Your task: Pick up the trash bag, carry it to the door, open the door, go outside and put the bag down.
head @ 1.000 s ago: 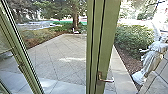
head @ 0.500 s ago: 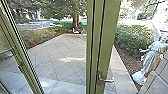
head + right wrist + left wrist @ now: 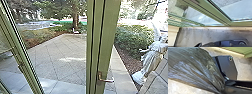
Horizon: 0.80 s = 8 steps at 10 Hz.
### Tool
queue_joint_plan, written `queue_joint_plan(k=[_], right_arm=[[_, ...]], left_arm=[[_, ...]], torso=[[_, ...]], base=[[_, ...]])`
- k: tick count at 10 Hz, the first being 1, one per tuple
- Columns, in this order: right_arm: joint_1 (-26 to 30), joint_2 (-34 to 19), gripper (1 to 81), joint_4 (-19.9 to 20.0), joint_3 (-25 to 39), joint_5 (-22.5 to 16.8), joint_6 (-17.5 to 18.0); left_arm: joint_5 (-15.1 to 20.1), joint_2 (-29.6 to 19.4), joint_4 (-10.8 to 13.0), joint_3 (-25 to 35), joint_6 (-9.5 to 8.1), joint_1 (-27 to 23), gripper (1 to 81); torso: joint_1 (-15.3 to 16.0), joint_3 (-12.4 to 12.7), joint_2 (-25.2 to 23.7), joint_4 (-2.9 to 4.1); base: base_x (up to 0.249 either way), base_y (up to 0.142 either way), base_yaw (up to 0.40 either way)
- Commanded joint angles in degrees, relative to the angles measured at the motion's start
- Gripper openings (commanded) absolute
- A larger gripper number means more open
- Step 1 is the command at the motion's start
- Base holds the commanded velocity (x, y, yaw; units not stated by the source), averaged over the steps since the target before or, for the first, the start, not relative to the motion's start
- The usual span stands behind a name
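Left hand (image 3: 223, 90) holding trash bag (image 3: 196, 69), green door frame (image 3: 107, 37) ahead, statue (image 3: 151, 57) outside

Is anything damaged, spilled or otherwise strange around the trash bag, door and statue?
Nothing clearly stands out. The trash bag shows no visible tear or spill, and the door handle looks intact. The statue outside leans, but perhaps only through the wide-angle camera.

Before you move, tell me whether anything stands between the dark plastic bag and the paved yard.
A green-framed door with metal lever handle stands between bag and yard; whether it is open, I cannot tell.
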Motion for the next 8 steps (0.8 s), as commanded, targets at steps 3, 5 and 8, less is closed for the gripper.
queue_joint_plan(k=[3,5,8], right_arm=[[20.07,-3.23,81.1,1.93,-2.22,-18.53,6.40],[25.26,-1.83,81.1,1.84,-2.57,-22.31,8.77],[32.03,2.13,81.1,0.17,-2.22,-27.23,16.50]], left_arm=[[3.49,-0.09,-0.65,0.40,0.06,-2.09,1.0],[3.49,0.17,-0.65,0.39,0.06,-2.09,1.0],[3.49,0.09,-0.74,0.31,0.06,-2.00,1.0]], torso=[[0.00,0.00,0.00,0.00],[0.00,0.00,0.02,0.00],[0.00,-0.02,0.02,0.00]], base=[[0.000,0.000,0.000],[0.000,0.000,0.000],[0.000,0.000,0.000]])
